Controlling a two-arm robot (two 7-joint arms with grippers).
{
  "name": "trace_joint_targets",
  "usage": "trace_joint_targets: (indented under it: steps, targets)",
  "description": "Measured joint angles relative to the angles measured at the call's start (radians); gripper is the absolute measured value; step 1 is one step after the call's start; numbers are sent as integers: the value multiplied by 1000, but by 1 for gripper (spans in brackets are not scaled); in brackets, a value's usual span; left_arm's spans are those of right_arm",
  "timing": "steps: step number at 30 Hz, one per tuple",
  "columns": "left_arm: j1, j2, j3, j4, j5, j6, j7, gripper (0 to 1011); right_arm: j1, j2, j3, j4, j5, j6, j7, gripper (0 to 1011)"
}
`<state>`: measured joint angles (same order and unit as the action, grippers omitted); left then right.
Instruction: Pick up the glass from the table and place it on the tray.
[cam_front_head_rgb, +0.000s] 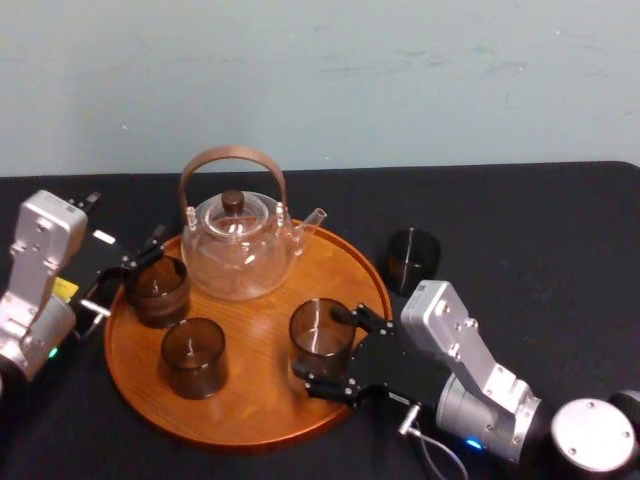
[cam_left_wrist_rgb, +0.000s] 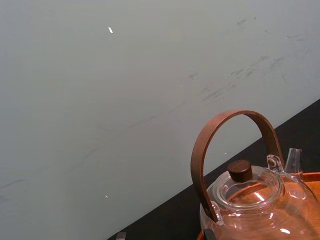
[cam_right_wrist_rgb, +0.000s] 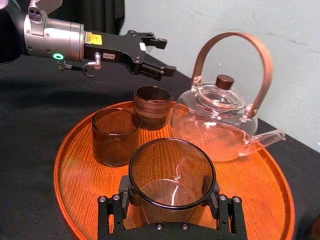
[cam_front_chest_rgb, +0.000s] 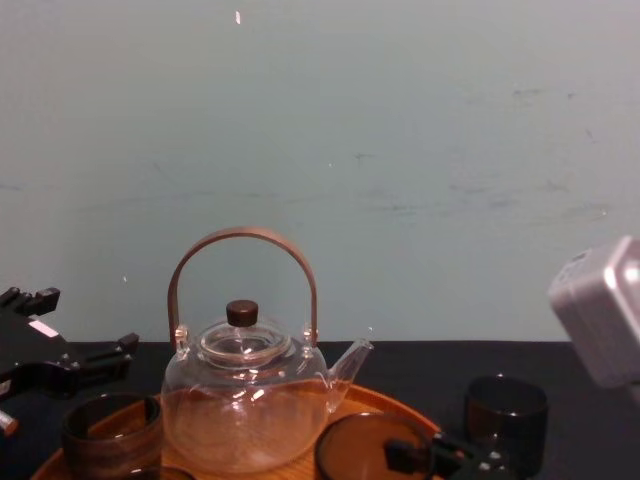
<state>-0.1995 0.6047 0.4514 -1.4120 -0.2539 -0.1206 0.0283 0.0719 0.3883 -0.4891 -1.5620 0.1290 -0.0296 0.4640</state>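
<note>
The right tool is clamped on a glass that seems to rest on the tray, the teapot just beyond it; another dark glass stands on the surface beside this tool's wrist, while the left tool hovers, jaws apart, over a ribbed cup

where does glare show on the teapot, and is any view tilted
Head view: white glints on the glass teapot lid and shoulder. Right wrist view: orange from the tray glows through its body. Left wrist view: tilted, the table edge runs diagonally.
</note>
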Motion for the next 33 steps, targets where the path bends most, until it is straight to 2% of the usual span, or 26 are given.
trace_joint_targets:
  steps: [15,33]
  targets:
    - [0,0,0,0,0,0,0,1001,55,-37,-33,80,-3,10,7,916]
    - [0,0,0,0,0,0,0,1001,95,-69,-67,139,-7,10,18,916]
